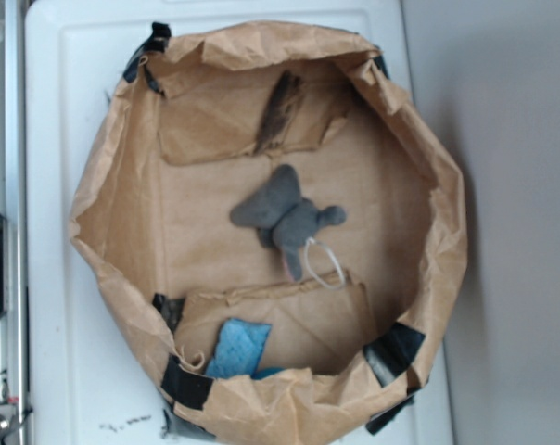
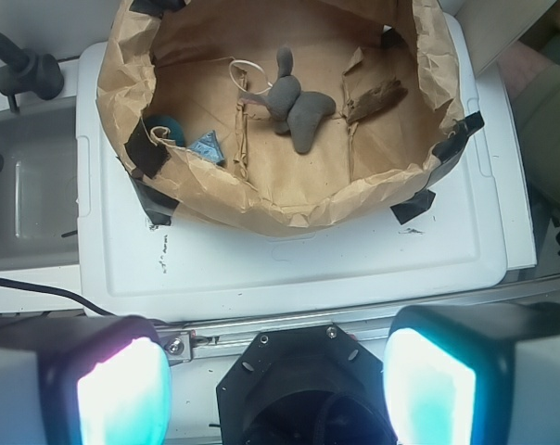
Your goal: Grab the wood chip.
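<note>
Pincer (image 2: 275,385) of mine hangs spread wide, empty. Ahead, slightly right, the wood chip (image 2: 375,99) lies inside the paper bag (image 2: 261,209), beside the grey elephant (image 2: 294,100).

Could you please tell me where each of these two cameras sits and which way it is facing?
Exterior: overhead, looking straight down into the paper bag; no gripper visible.
Wrist: on the arm, back from the bag, looking forward and down; open gripper fills the bottom edge.
Shared: wood chip, grey plush elephant, blue sponge piece.
</note>
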Robot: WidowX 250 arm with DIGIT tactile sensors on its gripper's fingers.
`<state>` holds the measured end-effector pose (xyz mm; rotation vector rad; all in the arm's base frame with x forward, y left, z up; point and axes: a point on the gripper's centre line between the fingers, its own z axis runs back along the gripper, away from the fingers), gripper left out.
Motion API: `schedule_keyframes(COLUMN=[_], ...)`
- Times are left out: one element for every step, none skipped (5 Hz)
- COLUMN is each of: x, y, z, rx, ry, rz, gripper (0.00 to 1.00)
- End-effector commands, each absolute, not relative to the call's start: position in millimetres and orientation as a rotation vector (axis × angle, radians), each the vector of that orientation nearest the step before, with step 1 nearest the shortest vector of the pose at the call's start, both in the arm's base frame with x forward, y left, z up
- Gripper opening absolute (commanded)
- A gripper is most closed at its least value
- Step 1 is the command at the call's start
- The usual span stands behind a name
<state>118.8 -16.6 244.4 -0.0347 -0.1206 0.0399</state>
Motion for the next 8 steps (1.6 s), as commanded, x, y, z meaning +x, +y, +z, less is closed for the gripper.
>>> schedule_keyframes(x=[119,169,218,266,308,308,308,260], y=[-17,-2,12,31,60,60,60,54], z=[244,243,241,224,193,193,193,186], rx=[-0.035,-0.082,-0.083,-0.071,0.027,0.027,0.027,-0.088], ry=[-0.121,-0.081,-0.109,-0.112,-0.093,-0.093,-0.093,-0.204], rz=[0.04,0.105,0.169,0.249,0.494,0.494,0.494,0.678], gripper=[1.0,1.0,1.0,1.0,1.0,1.0,1.0,1.0])
